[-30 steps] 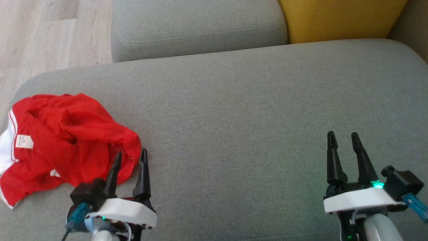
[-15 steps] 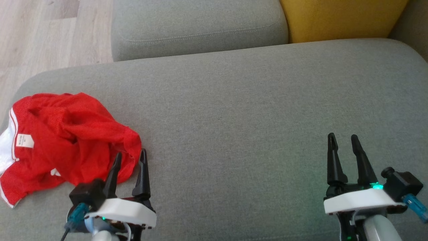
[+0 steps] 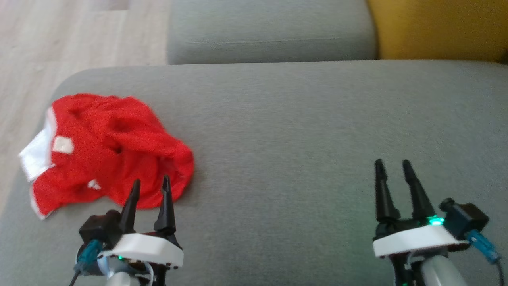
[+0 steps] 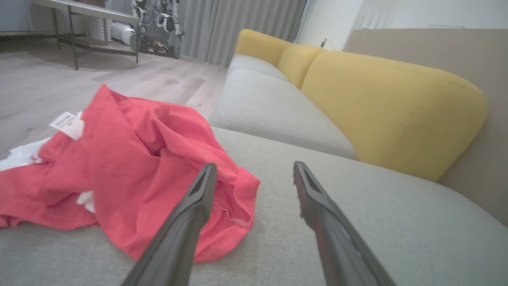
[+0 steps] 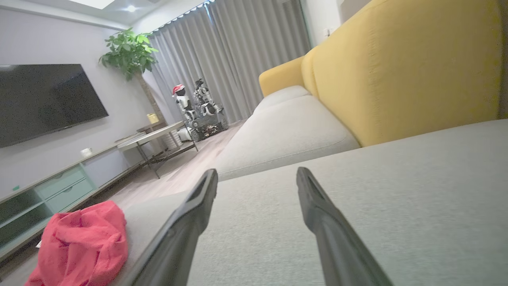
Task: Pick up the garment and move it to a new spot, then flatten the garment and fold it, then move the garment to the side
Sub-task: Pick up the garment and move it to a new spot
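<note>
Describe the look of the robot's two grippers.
The left gripper and right gripper each have two long, tapered black fingers on a white base with a green light. A black camera with a teal plug sits beside each.

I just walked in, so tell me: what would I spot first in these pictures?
The bright red garment jumps out first, crumpled at the left end of the grey sofa seat. Behind the seat on the right sits a yellow back cushion. The open left tool points at the garment's near edge.
</note>
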